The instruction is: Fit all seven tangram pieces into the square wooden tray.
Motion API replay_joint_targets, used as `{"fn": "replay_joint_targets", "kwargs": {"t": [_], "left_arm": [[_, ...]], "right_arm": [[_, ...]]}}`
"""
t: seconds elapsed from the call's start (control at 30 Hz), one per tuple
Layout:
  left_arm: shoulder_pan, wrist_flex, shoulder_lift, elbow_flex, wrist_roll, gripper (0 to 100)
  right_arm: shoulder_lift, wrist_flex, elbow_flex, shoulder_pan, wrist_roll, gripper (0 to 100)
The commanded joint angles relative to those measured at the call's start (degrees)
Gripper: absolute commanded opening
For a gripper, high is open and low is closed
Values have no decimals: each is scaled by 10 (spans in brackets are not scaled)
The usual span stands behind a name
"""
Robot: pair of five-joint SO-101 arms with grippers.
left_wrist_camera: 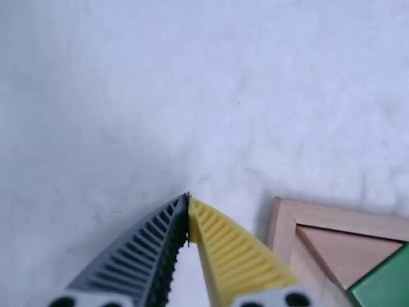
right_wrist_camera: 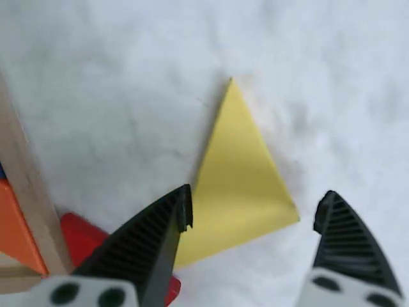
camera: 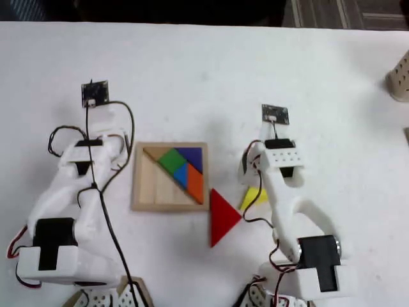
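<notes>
The square wooden tray (camera: 167,206) lies between the arms. It holds a green piece (camera: 171,160), a dark blue piece (camera: 191,156), an orange piece (camera: 195,182) and a wood-coloured piece (camera: 153,182). A red triangle (camera: 222,216) lies on the table just right of the tray. A yellow triangle (right_wrist_camera: 239,176) rests flat beyond it, and my right gripper (right_wrist_camera: 255,208) stands open just above it, one finger on each side of its wide end. My left gripper (left_wrist_camera: 187,203) is shut and empty over bare table beside the tray's corner (left_wrist_camera: 281,220).
The white table spreads wide beyond the tray. A pale perforated object (camera: 399,77) stands at the far right edge. Cables (camera: 105,217) trail from the left arm across the table near the tray's left side.
</notes>
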Motion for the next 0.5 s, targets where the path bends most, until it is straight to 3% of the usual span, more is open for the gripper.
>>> {"fn": "replay_joint_targets", "kwargs": {"t": [0.0,0.47], "left_arm": [[-7,2,-2,-31,3,23],[-7,2,-2,-31,3,23]], "right_arm": [[-26,-28,9,-7,-39,298],[56,-82,6,-10,-49,298]]}}
